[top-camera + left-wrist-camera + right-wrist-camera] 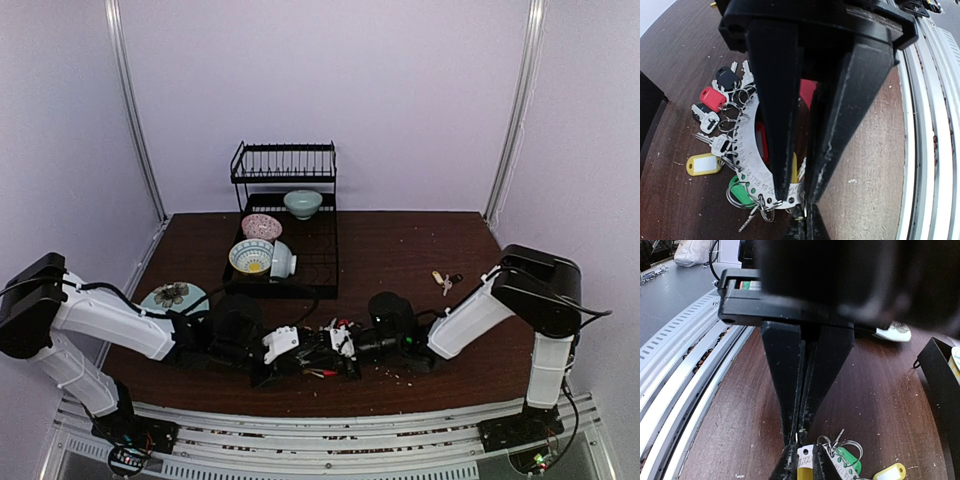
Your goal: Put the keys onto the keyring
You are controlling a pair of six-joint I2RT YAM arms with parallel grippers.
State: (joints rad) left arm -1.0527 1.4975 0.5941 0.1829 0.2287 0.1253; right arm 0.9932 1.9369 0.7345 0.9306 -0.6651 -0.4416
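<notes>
The keyring (322, 352) lies near the table's front edge, between both arms. It is a curved metal plate (742, 150) with numbered holes, carrying small rings, keys and red (713, 98), yellow (702, 164) and green (740, 192) tags. My left gripper (796, 197) is shut on one end of that plate (805, 456). My right gripper (798, 435) meets it tip to tip, its jaws nearly together on a thin silvery metal piece seen edge-on; what it is I cannot tell. Loose keys (445, 282) lie on the table at the right, apart from both grippers.
A black dish rack (290, 235) holding bowls stands at the back centre. A pale plate with a flower pattern (172, 296) sits at the left. Metal rails (930, 150) run along the table's near edge, close to both grippers.
</notes>
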